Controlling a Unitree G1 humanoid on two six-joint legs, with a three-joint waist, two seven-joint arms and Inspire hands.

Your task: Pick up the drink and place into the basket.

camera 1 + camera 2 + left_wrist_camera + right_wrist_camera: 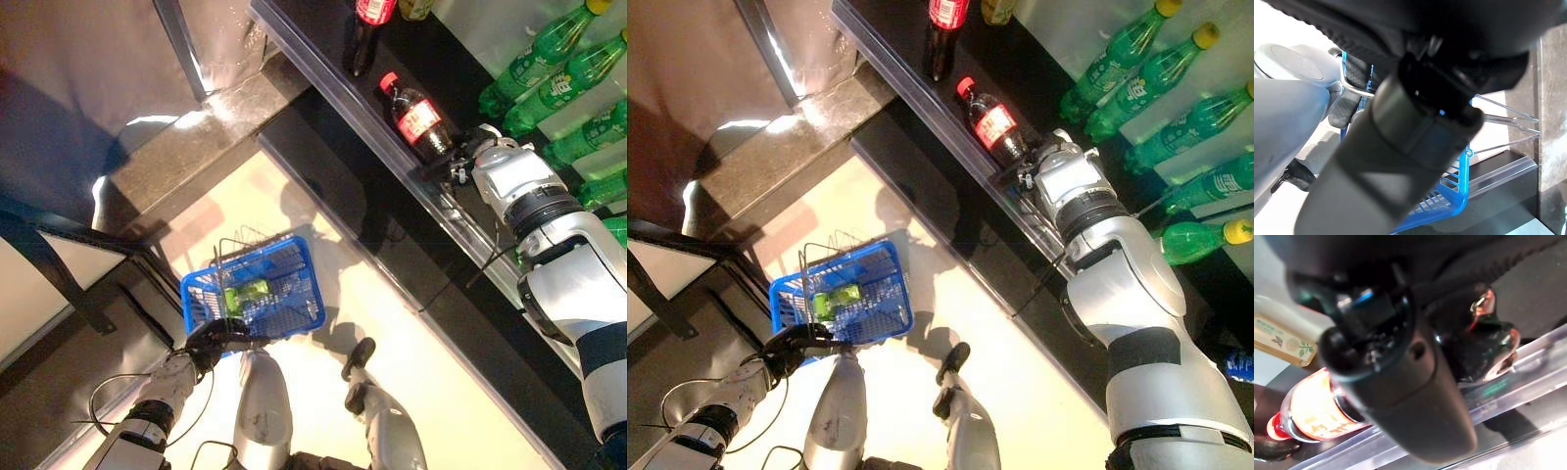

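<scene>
A cola bottle [419,119] with a red cap and label lies tilted on the dark shelf [323,49], its cap pointing along the shelf. My right hand [468,157] is at its base. In the right wrist view the thumb [1400,382] and curled fingers close round the bottle's dark lower part [1484,347]. My left hand [211,341] is shut on the wire handles of the blue basket [201,294], which hangs low at the left. A green drink [247,292] lies in the basket.
Green bottles [549,59] stand on the shelf beyond my right hand. Another cola bottle [367,34] and a yellowish bottle [416,8] stand farther along it. A clear rail [338,98] runs along the shelf front. A dark frame [59,255] stands at the left.
</scene>
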